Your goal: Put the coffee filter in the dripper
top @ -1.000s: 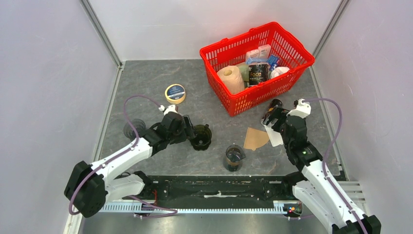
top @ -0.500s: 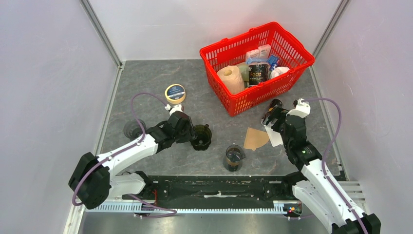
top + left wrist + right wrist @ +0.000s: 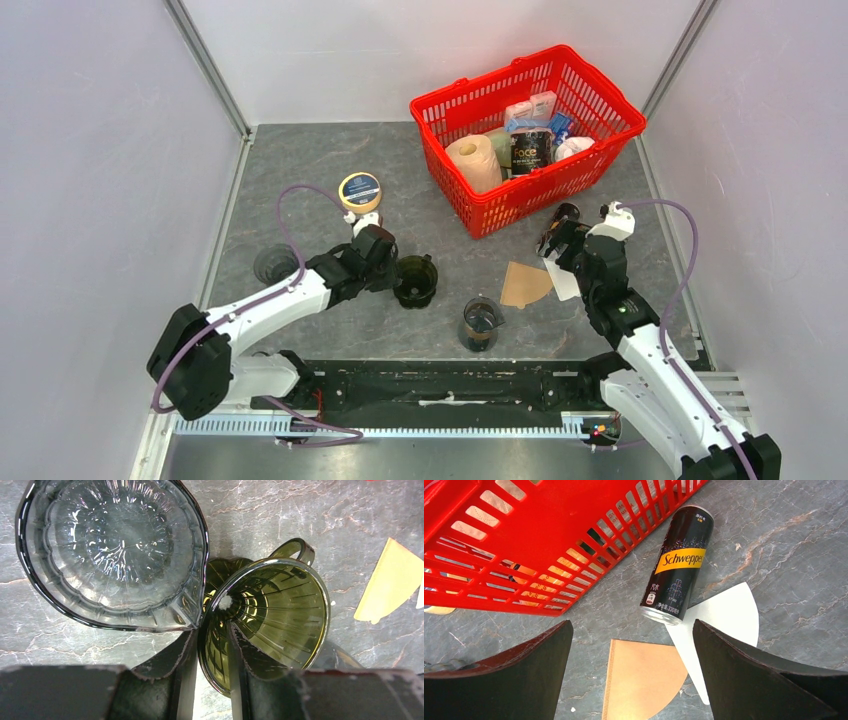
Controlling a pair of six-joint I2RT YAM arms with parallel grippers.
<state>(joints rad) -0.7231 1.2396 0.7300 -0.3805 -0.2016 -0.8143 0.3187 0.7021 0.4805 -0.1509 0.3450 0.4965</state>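
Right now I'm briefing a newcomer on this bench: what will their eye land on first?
The bright red basket at the far right stands out most. Nearer, the left gripper straddles the rim of the green glass dripper, and the open right gripper hangs over a brown coffee filter near a black can.

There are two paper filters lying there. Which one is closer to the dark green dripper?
The brown filter. It lies nearer the dripper; the white filter sits farther right, beside the black can.
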